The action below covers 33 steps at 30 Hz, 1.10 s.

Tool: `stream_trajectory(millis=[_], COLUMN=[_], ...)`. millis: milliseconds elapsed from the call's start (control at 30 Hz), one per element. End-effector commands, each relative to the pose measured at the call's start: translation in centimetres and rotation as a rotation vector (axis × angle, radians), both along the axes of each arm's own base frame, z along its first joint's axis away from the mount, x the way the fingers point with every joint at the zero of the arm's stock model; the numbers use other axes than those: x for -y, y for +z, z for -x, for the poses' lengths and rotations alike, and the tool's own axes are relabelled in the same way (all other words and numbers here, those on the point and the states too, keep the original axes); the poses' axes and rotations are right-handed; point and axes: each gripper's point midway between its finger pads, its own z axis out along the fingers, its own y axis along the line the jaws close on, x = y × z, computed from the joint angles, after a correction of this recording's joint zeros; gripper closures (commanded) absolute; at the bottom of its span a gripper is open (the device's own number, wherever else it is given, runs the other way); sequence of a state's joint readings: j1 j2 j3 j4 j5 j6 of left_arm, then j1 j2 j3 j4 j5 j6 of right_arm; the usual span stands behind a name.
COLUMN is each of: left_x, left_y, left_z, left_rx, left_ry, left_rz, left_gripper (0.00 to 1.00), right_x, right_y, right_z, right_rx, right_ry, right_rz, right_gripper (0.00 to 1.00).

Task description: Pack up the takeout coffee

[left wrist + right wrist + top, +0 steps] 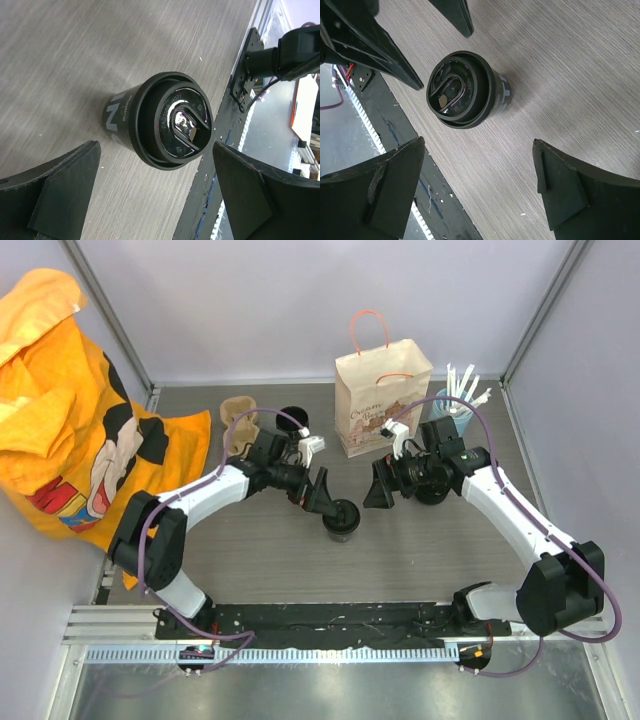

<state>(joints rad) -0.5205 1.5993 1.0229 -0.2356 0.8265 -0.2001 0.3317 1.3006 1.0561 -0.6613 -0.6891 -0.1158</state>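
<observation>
The takeout coffee (pixel 341 519), a small black cup with a black lid, stands upright on the grey table (pixel 420 550) between the two grippers. It also shows in the left wrist view (pixel 165 120) and the right wrist view (pixel 465 90). My left gripper (pixel 320 492) is open and empty, just above and left of the cup; in its own view (pixel 157 195) the cup lies ahead of the spread jaws. My right gripper (pixel 379 490) is open and empty, a little to the cup's right (pixel 475 195). Neither touches the cup.
A paper bag (pixel 383 400) with orange handles stands open at the back. A light-blue cup of white straws (pixel 455 405) is to its right. A brown pulp carrier (pixel 240 415) and a black round thing (pixel 293 419) sit back left. An orange cloth (pixel 70 420) covers the left side.
</observation>
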Motion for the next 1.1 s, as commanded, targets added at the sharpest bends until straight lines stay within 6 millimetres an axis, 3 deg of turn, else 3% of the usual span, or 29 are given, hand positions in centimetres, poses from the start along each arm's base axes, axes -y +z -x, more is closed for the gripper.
stream_trajectory(millis=[0,633,1067], left_x=[1.1,2.2,2.4], left_y=[0.0,-1.4,-2.8], left_z=[-0.1,-0.4,-1.5], left_rx=[0.01,-0.017,-0.041], left_ry=[-0.02,-0.028,0.005], left_rz=[0.013,-0.012,-0.059], left_gripper=[0.0,0.0,0.02], right_x=[-0.2,-0.1,-0.2], right_y=[0.5,1.0,-0.3], right_z=[0.1,0.6,1.0], right_rx=[0.028,0.041,0.011], right_ry=[0.03,0.039,0.052], right_rz=[-0.015,-0.03,-0.026], right_gripper=[0.06,0.08,0.12])
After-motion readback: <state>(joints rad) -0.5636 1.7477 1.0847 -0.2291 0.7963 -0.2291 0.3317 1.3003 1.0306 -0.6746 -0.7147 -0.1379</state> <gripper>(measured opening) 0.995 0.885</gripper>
